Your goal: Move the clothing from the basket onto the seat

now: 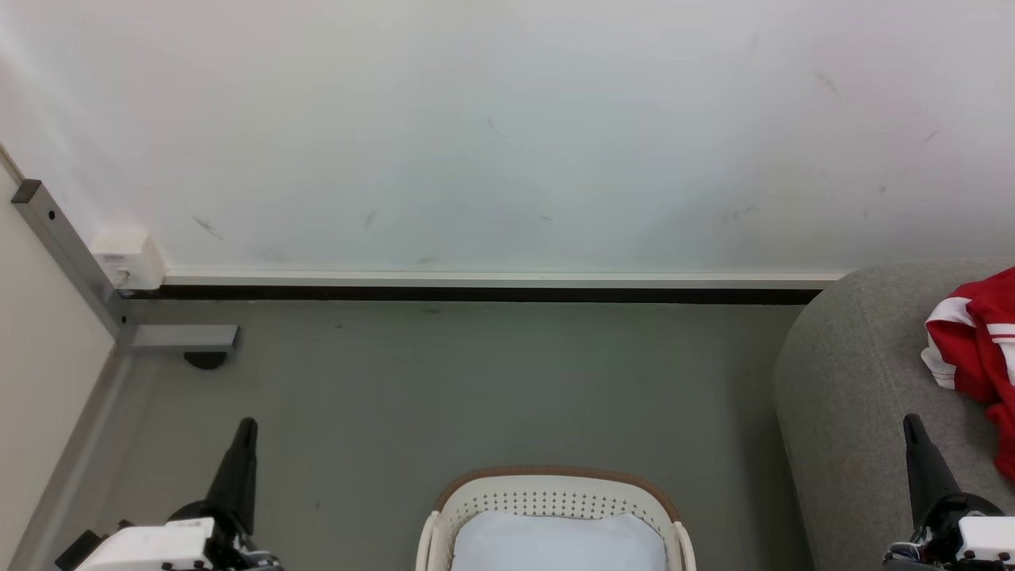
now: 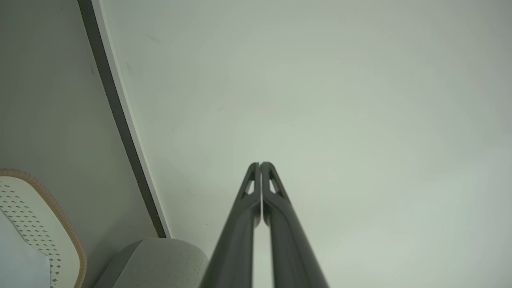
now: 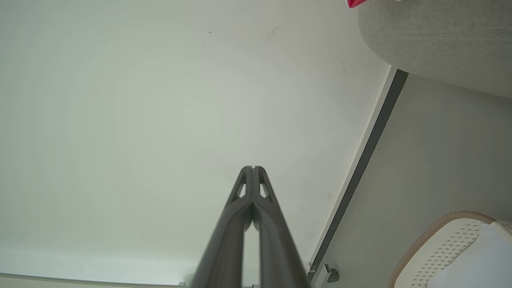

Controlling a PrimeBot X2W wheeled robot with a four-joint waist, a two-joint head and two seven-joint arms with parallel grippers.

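The left gripper point(image 1: 249, 422) and right gripper point(image 1: 910, 418) are pinched closed, empty. The clothing point(image 1: 979, 341) lies on the seat point(image 1: 856, 381); padding point(image 1: 559, 543) fills the basket point(image 1: 555, 474).

Head camera looks down; 2 wrist cameras face the wall point(image 1: 507, 119); all 3 share the basket point(image 1: 555, 500).

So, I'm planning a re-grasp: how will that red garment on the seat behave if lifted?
Probably floppy: the clothing lies crumpled in folds on the seat, so it should sag and trail. Likely light, being thin-looking fabric. The seat's woven cover may drag on it.
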